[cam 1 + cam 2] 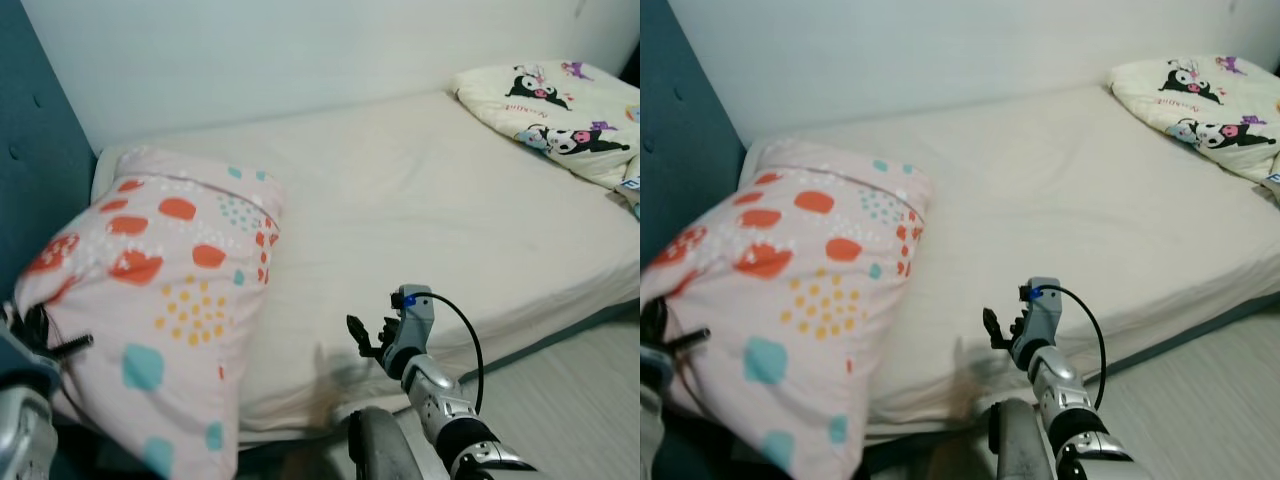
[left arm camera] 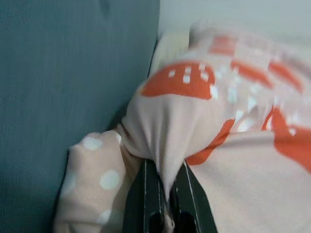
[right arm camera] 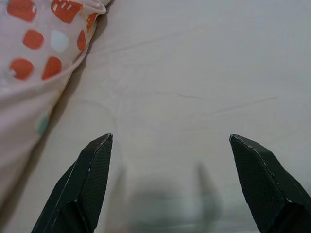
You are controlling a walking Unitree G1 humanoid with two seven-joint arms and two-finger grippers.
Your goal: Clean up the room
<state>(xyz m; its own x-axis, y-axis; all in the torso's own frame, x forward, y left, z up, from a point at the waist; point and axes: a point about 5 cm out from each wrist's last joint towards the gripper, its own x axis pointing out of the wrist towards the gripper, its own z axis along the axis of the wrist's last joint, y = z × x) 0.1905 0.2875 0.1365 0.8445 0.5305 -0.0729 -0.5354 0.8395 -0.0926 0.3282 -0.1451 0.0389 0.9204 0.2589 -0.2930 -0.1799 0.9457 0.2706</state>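
A pink pillow (image 1: 170,290) with red, yellow and teal spots lies at the head end of the bed (image 1: 430,220), leaning against the blue headboard (image 1: 35,170). My left gripper (image 2: 165,196) is shut on a pinched corner of the pillow's cover, low at the left edge of the eye views (image 1: 40,335). My right gripper (image 1: 365,335) hovers open just above the cream sheet near the bed's front edge, right of the pillow; its two fingers (image 3: 87,179) stand wide apart with nothing between them.
A folded cream blanket (image 1: 560,110) with cartoon prints lies at the bed's far right end. A white wall (image 1: 300,50) runs behind the bed. Pale wooden floor (image 1: 570,400) shows at the lower right beside the bed.
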